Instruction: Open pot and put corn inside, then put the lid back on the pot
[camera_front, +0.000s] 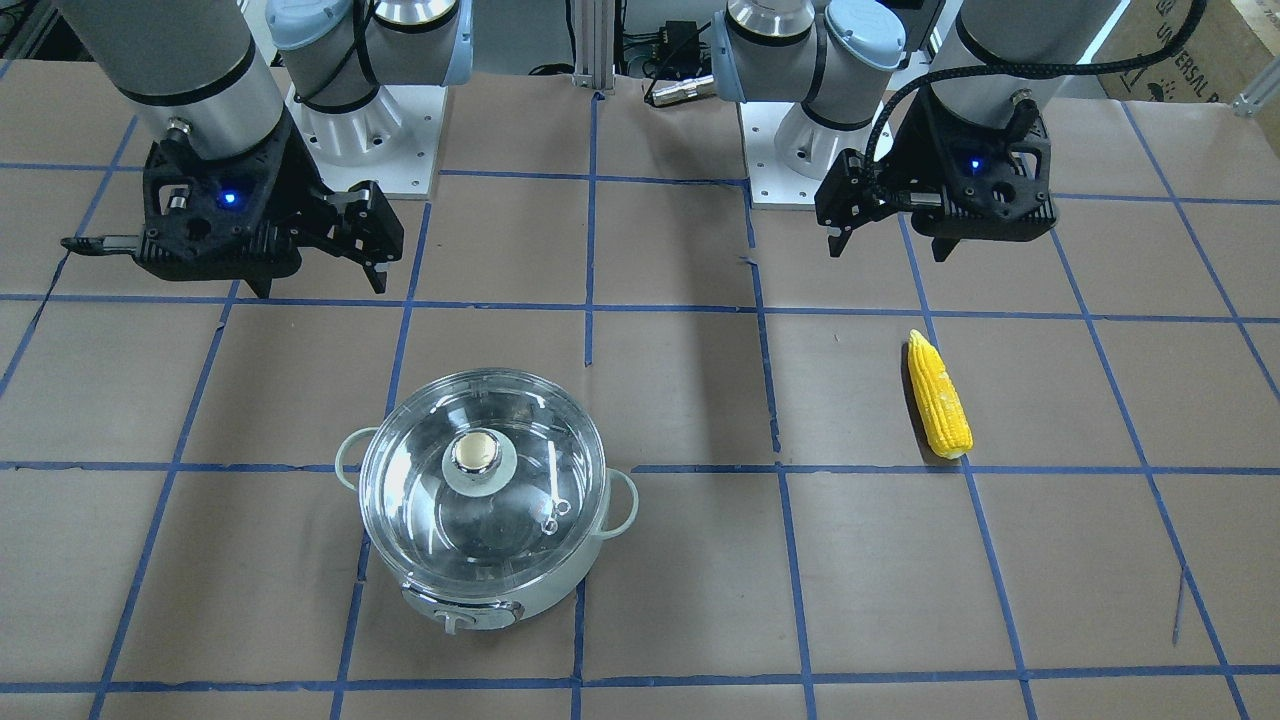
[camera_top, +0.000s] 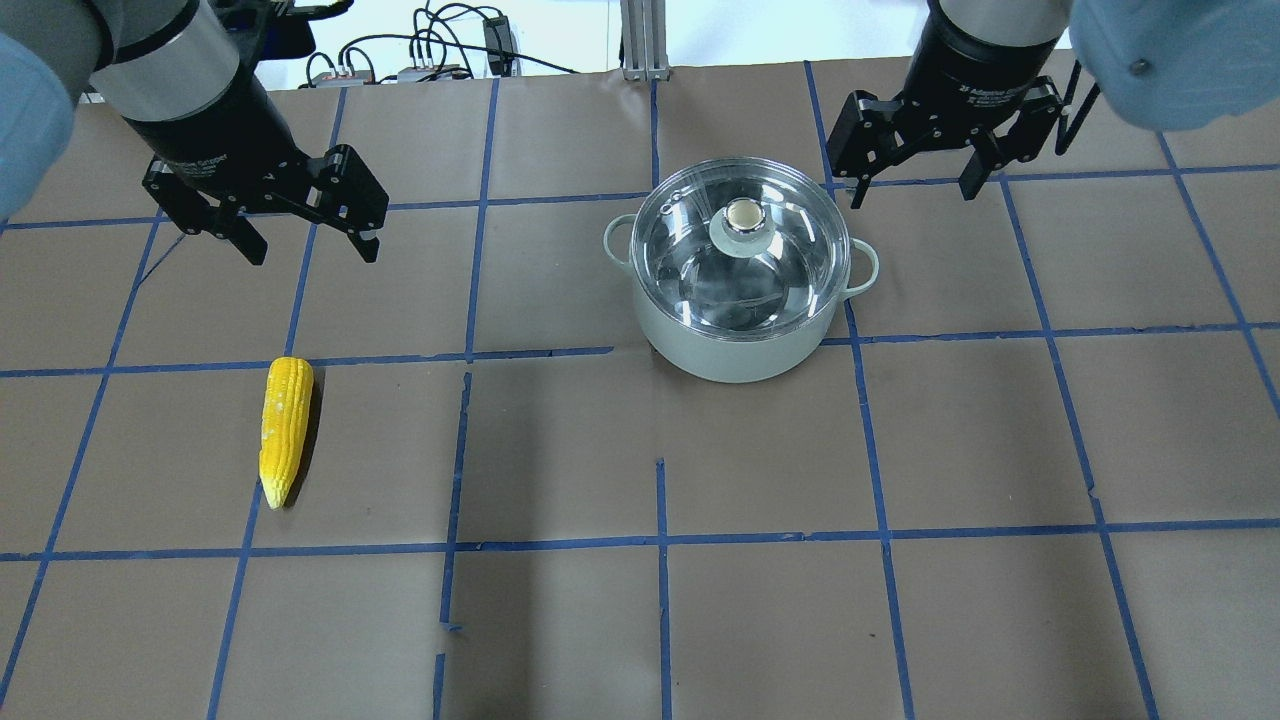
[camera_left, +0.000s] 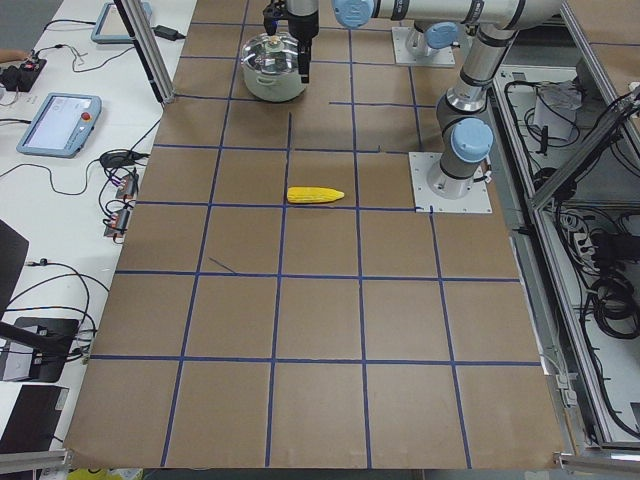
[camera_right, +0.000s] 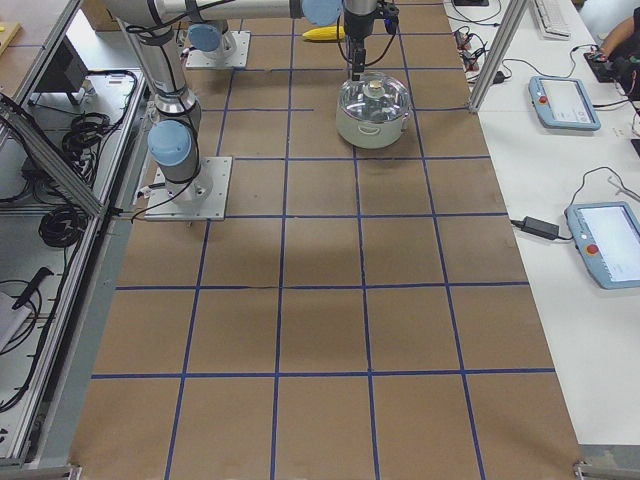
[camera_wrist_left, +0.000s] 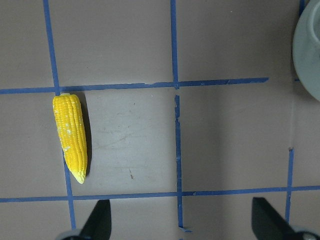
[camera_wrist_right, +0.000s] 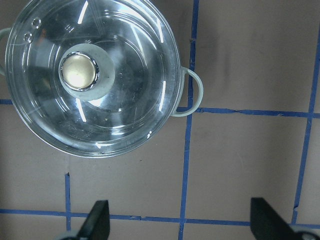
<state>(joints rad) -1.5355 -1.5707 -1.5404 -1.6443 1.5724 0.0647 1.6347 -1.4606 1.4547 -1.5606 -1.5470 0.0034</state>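
The pale mint pot (camera_top: 740, 345) stands on the table with the clear glass lid (camera_top: 700, 270) and its beige knob (camera_top: 741, 215) on it. My right gripper (camera_top: 913, 190) is open and empty, raised beside the pot on its far right; in the right wrist view the lid (camera_wrist_right: 125, 100) lies ahead of the fingertips (camera_wrist_right: 97, 222). The yellow corn (camera_top: 283, 428) lies flat on the table at the left, point toward the robot. My left gripper (camera_top: 312, 248) is open and empty, raised beyond the corn. The corn also shows in the left wrist view (camera_wrist_left: 71, 137).
The table is covered in brown paper with a blue tape grid (camera_top: 660, 540). The arm bases (camera_front: 365, 130) stand at the robot's edge. Cables and pendants (camera_left: 58, 122) lie on the white bench beyond the far edge.
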